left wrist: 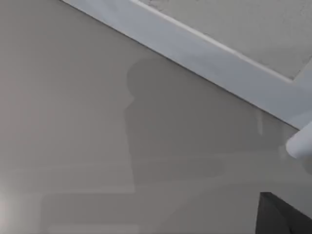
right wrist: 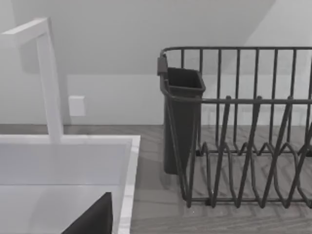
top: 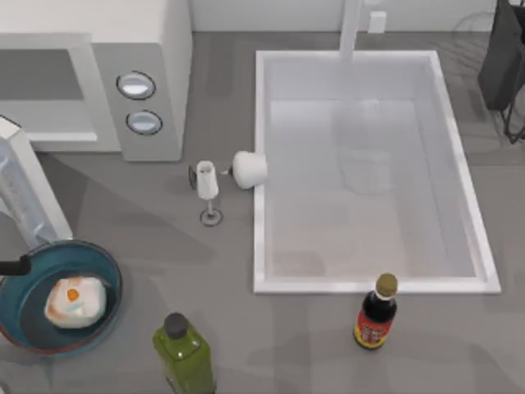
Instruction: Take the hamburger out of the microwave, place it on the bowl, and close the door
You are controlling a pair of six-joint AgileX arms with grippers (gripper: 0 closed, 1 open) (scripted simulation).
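Hamburger: small rounded whitish-cream hamburger [top: 75, 301] with orange-brown patches and an orange spot — sits inside the bowl, near its middle.
Bowl: wide round shallow blue bowl [top: 112, 277], teal inside, thin reddish rim, at the table's lower left; a short dark gripper finger reaches over its left rim.
Microwave: large white boxy microwave [top: 168, 49] at upper left, cavity open, grey-white panel with two round glassy dials.
Door: flat white framed door [top: 29, 193] with paler window, swung out from the cavity, its lower edge just beside the bowl's upper rim.
Sink: big white rectangular sink basin [top: 261, 164] with smooth walls and a slim white tap [right wrist: 47, 78].
Small items: white rounded cup [top: 249, 169] lying against the sink's left wall; clear stemmed glass [top: 207, 189] just beside it.
Bottles: green squarish bottle [top: 184, 355] near the bowl; dark sauce bottle [top: 376, 315] with red label below the sink.
Rack: dark wire dish rack [right wrist: 243, 146] with a dark plastic cup holder, right of the sink.
Open room: bare grey tabletop [top: 148, 230] between microwave, glass and bowl.
Grippers: left and right — grip state cannot be told from any view.
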